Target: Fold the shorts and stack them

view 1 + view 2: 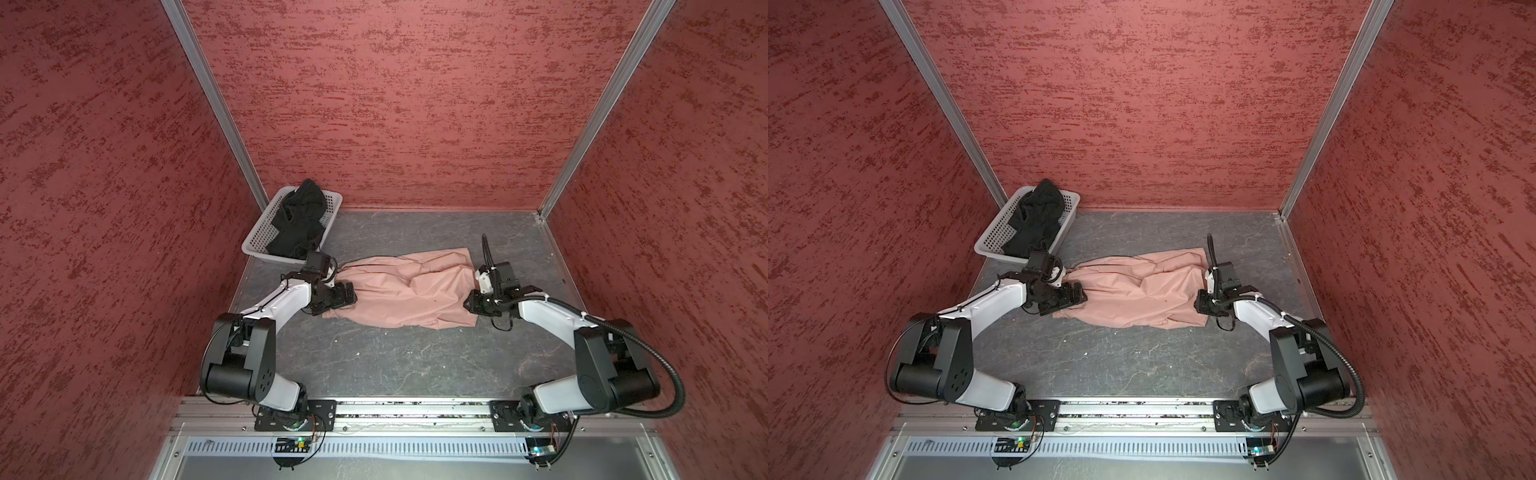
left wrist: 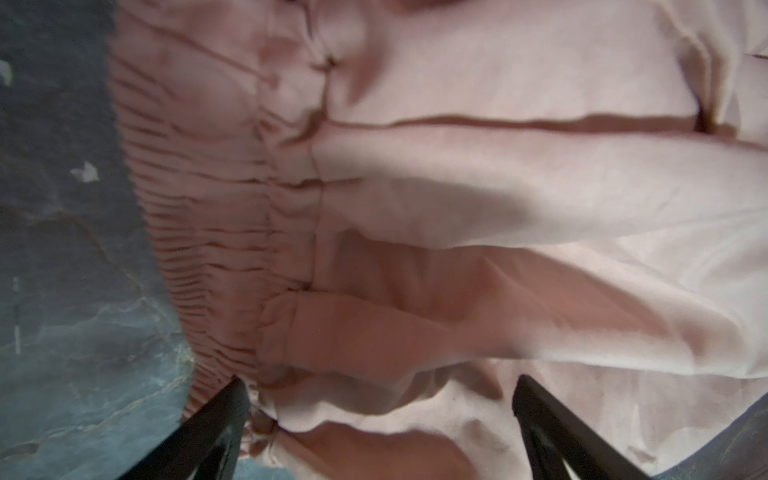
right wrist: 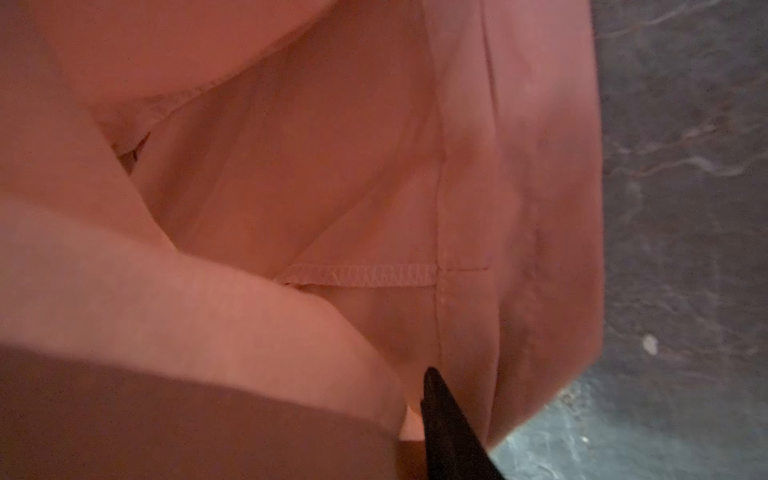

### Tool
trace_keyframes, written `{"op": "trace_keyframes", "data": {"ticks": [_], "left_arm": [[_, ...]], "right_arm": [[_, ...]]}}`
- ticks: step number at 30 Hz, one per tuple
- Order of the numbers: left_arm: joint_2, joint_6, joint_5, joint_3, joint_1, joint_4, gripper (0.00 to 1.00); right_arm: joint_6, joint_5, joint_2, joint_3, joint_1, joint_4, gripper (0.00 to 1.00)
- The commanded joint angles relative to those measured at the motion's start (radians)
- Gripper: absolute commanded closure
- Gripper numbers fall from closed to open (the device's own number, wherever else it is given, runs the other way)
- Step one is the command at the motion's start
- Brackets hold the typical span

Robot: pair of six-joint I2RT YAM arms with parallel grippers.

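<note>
Pink shorts (image 1: 407, 291): crumpled, middle of bench (image 1: 415, 365), waistband (image 2: 199, 232) left
Black shorts (image 1: 297, 224): heaped in far-left basket (image 1: 254, 243)
Left pincer (image 2: 378, 381): wide open over waistband
Right pincer (image 1: 470, 305): at right hem (image 3: 519, 208), grip not discernible
Advice: pinch both ends, tension evenly before folding

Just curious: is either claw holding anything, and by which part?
Left gripper: open over the dusty pink cloth shorts' waistband, holding nothing. Right gripper: at their leg hem; grip cannot be told.

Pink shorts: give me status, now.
Left gripper open over waistband end. Right gripper at leg hem, grip unclear. Pink shorts rumpled, unfolded; black shorts in basket. Nothing blocking.
</note>
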Motion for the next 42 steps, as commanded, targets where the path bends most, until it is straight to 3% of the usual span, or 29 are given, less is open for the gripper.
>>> {"op": "trace_keyframes", "data": {"ticks": [1, 4, 5, 13, 21, 27, 28, 29, 30, 32, 36, 40, 42], "left_arm": [[0.014, 0.018, 0.015, -0.002, -0.002, 0.013, 0.01], [0.021, 0.017, 0.018, -0.001, -0.004, 0.017, 0.01], [0.022, 0.016, 0.018, -0.003, -0.002, 0.022, 0.01], [0.080, 0.020, -0.015, 0.036, 0.001, -0.045, 0.01], [0.112, 0.009, -0.008, 0.037, 0.017, -0.039, 0.01], [0.129, 0.012, 0.002, 0.051, 0.019, -0.039, 0.01], [0.130, 0.013, 0.005, 0.051, 0.018, -0.038, 0.01], [0.130, 0.014, 0.008, 0.051, 0.018, -0.039, 0.01], [0.130, 0.014, 0.010, 0.051, 0.019, -0.041, 0.01], [0.125, 0.020, 0.026, 0.054, 0.016, -0.042, 0.01], [0.073, 0.028, 0.095, 0.104, 0.008, -0.070, 0.01], [-0.015, 0.040, 0.106, 0.201, -0.031, -0.120, 0.01], [-0.042, 0.043, 0.109, 0.231, -0.043, -0.117, 0.00]], "right_arm": [[-0.014, 0.033, -0.003, 0.037, 0.000, -0.040, 0.76], [-0.010, 0.010, -0.003, 0.064, 0.001, -0.095, 0.99], [-0.006, -0.009, -0.009, 0.073, 0.000, -0.116, 1.00], [0.031, 0.007, -0.071, 0.223, -0.011, -0.459, 1.00], [0.085, -0.050, -0.171, 0.234, -0.080, -0.602, 1.00], [0.104, -0.007, -0.206, 0.167, -0.110, -0.651, 1.00], [0.101, 0.002, -0.206, 0.163, -0.112, -0.649, 0.94], [0.097, 0.009, -0.202, 0.167, -0.114, -0.649, 0.72], [0.093, 0.020, -0.198, 0.179, -0.116, -0.654, 0.56], [0.075, 0.074, -0.186, 0.240, -0.117, -0.668, 0.34], [0.038, 0.064, -0.172, 0.380, -0.116, -0.589, 0.37], [0.083, -0.195, -0.178, 0.284, -0.112, -0.208, 0.62], [0.097, -0.241, -0.116, 0.250, -0.107, -0.128, 0.59]]}}
